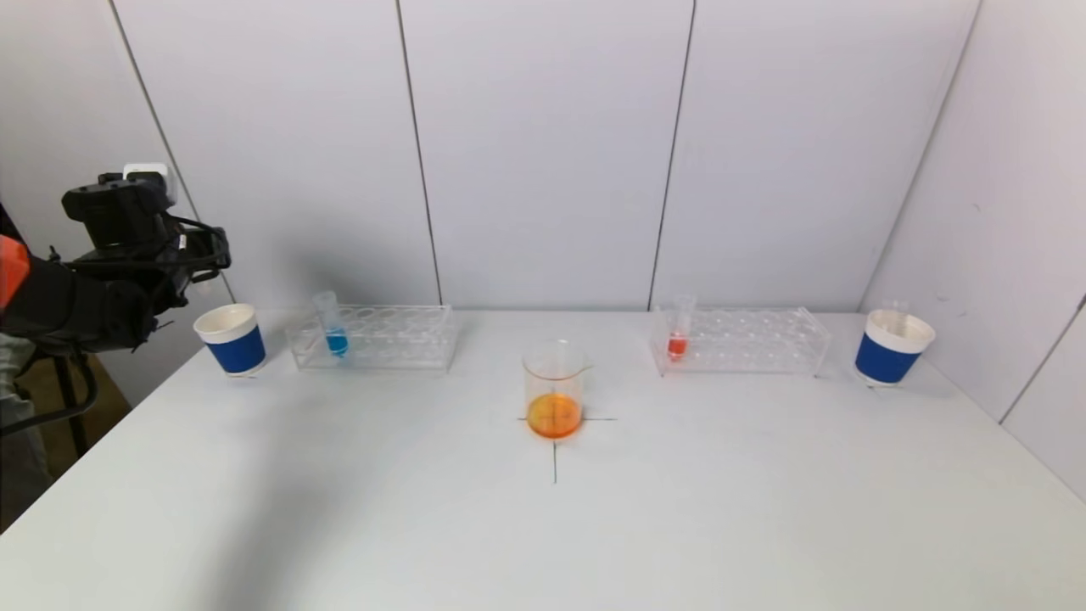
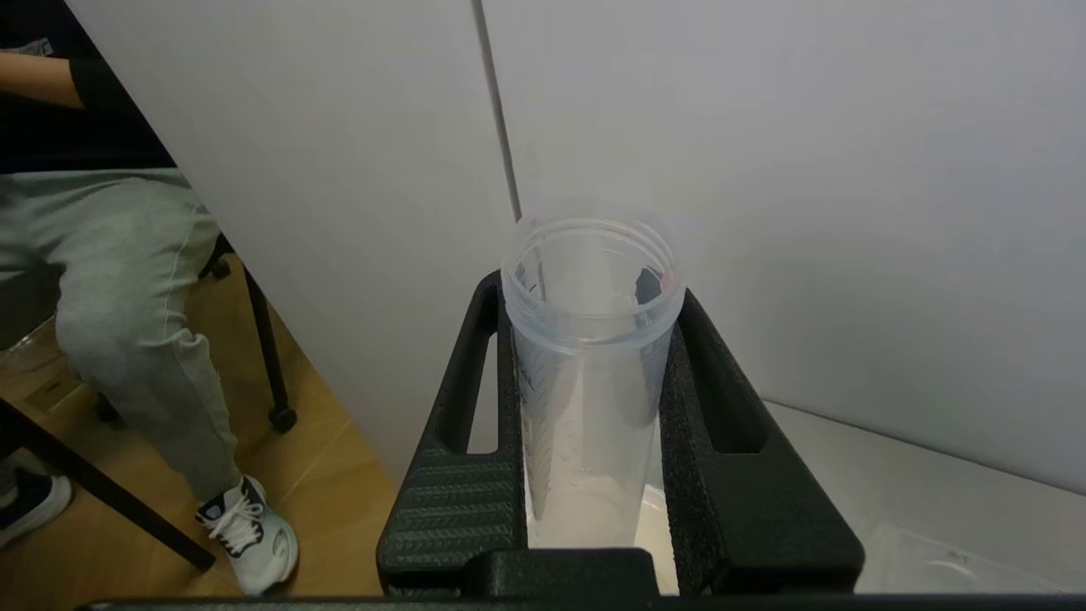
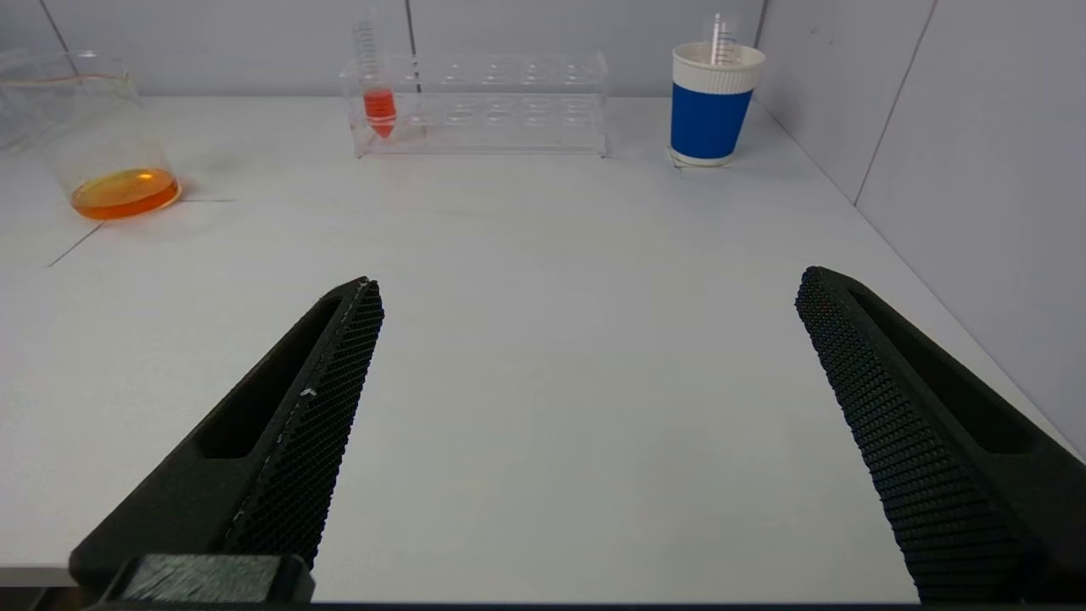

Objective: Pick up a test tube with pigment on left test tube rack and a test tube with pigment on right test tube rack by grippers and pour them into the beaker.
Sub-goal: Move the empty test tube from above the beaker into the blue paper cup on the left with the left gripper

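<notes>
Above the table's far left corner, the left gripper [image 2: 590,424] clamps an empty clear tube [image 2: 590,339] upright over a blue cup [image 1: 231,339], likely to discard it, while the right gripper [image 3: 585,424] waits wide open, holding nothing, facing the red tube [image 3: 379,106] in its rack [image 3: 509,102], the beaker [image 1: 554,389] standing mid-table.
</notes>
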You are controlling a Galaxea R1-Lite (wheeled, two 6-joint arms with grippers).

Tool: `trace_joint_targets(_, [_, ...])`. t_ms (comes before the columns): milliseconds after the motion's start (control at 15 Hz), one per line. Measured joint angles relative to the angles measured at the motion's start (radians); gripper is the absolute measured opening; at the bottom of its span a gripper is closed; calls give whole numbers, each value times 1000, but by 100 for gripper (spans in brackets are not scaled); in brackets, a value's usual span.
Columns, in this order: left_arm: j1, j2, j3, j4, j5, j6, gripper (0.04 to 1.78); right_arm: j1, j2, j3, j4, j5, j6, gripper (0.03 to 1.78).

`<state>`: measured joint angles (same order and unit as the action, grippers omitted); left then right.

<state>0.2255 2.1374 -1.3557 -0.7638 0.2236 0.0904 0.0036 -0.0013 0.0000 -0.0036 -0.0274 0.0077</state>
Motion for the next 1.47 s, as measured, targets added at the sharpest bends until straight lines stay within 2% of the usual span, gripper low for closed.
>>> trace_joint_targets(600, [2, 117, -61, -11, 0, -43, 46, 0, 0, 0, 0, 0, 0, 177])
trace_joint_targets(867, [3, 139, -34, -30, 0, -52, 46, 0, 0, 0, 0, 0, 0, 177])
trace_joint_targets(1467, [3, 168, 69, -161, -27, -53, 46, 0, 0, 0, 1, 0, 0, 177])
